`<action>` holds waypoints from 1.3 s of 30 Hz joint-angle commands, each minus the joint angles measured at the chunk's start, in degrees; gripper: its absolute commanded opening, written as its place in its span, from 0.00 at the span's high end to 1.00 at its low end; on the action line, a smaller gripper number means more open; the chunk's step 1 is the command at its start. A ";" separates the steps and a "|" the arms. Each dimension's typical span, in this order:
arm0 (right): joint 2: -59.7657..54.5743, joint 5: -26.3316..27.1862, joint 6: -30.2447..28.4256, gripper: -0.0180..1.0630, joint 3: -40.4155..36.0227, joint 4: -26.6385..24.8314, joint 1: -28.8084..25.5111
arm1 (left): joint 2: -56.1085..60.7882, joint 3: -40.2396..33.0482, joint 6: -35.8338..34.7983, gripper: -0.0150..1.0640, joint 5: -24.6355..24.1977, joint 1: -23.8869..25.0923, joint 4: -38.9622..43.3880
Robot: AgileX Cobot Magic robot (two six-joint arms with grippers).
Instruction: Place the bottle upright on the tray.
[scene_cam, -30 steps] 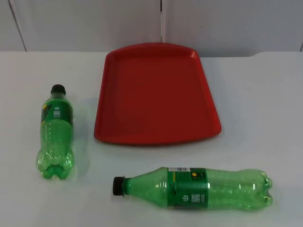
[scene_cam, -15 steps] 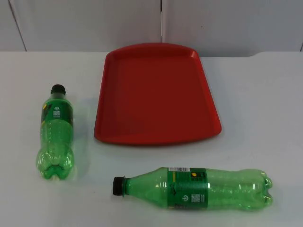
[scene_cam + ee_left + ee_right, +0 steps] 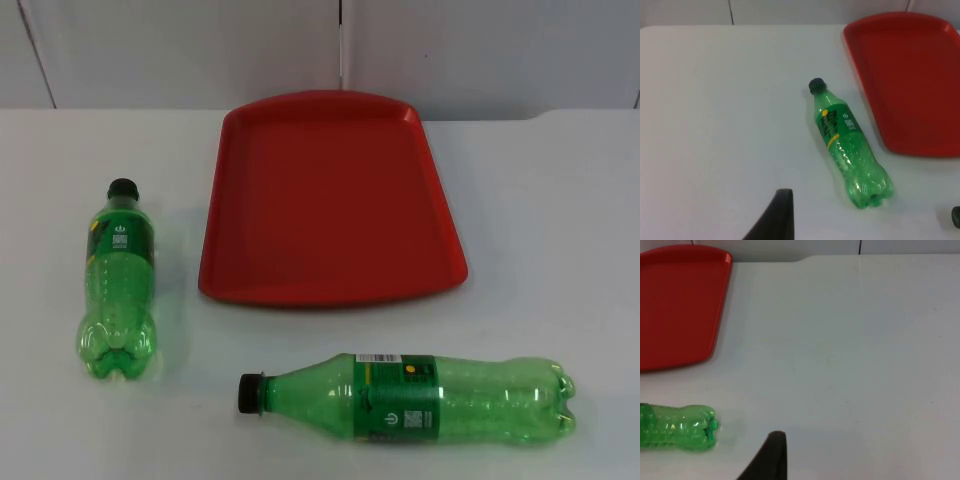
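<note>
Ahead of my left gripper (image 3: 782,212), whose opening I cannot tell, the smaller green plastic bottle (image 3: 847,146) lies flat on the white counter (image 3: 540,200), cap pointing away, just beside the red plastic tray (image 3: 330,200); my right gripper (image 3: 772,455) waits.

No words or brand names can be read. The smaller green bottle (image 3: 119,281) carries a dark green label (image 3: 836,126) with a white round symbol, a small white block and yellow marks, all too small to read. The larger green bottle (image 3: 420,398) has a like label (image 3: 397,397) with a white barcode patch.
</note>
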State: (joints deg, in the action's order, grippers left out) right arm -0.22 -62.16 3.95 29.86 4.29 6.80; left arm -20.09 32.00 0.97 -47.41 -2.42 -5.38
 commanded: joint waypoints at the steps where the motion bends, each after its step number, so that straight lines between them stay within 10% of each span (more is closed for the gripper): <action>1: 0.22 0.41 -0.15 0.01 -0.28 -0.08 -0.41 | -2.94 0.30 -0.40 0.01 2.97 -0.34 -0.75; 15: 0.22 0.41 -0.15 0.01 -0.28 -0.08 -0.41 | -15.09 0.98 -0.40 0.01 12.12 -0.34 -1.28; 39: 0.22 0.41 -0.15 0.01 -0.28 -0.08 -0.41 | -32.38 12.12 0.23 0.01 12.57 -0.34 -3.13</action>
State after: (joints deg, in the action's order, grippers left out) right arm -0.22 -62.16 3.95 29.86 4.29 6.80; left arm -52.22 43.60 1.10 -35.44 -2.42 -7.60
